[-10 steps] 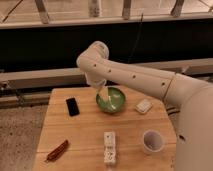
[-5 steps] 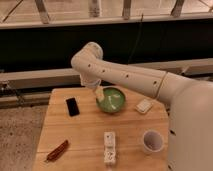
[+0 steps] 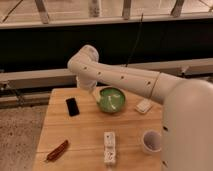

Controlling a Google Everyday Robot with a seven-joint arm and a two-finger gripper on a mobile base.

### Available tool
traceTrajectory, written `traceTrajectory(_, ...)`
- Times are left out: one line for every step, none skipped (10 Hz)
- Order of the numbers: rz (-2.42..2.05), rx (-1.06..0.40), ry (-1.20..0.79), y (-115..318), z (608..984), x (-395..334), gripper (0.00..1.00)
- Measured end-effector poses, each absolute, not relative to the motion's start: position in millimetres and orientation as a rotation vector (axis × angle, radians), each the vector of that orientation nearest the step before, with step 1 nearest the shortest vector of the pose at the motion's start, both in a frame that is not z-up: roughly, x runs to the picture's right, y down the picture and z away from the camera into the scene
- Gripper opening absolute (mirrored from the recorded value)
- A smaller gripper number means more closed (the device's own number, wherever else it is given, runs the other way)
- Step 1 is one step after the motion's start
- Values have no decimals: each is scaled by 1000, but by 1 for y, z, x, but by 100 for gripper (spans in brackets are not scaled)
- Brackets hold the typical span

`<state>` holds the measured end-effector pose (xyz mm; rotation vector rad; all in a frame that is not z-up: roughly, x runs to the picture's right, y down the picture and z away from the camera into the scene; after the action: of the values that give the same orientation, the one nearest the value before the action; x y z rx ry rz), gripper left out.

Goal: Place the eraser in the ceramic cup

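One thing has changed: the gripper (image 3: 94,93) has slid left, off the middle of the bowl (image 3: 111,100) toward its left rim, nearer the eraser (image 3: 72,106). Nothing else on the table (image 3: 85,135) has moved. I read that as the approach to the pick, so the task is barely begun: nothing is grasped and nothing is in the cup (image 3: 151,141).

The eraser lies flat toward the table's left rear, untouched. Its long axis runs front to back, with the far end leaning slightly left. It is a plain slab, so neither end shows as a head. Just to its right and higher up hangs the gripper, fingers spread and empty, between eraser and bowl. The cup stands upright at the front right, well apart from the eraser.
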<state>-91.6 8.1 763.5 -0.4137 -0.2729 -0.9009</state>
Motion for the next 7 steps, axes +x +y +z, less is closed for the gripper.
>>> traceTrajectory(-916,-414,-280,9,766,-95,80)
traceTrajectory(-934,-413,-288,12,771,-102,80)
traceTrajectory(-955,-412,-298,15,776,-112,80)
traceTrajectory(-967,-413,-306,17,779,-117,80)
traceTrajectory(-982,-414,-314,18,780,-117,80)
traceTrajectory(-993,-416,-320,19,782,-117,80)
traceTrajectory(-1007,-420,-325,21,786,-119,80)
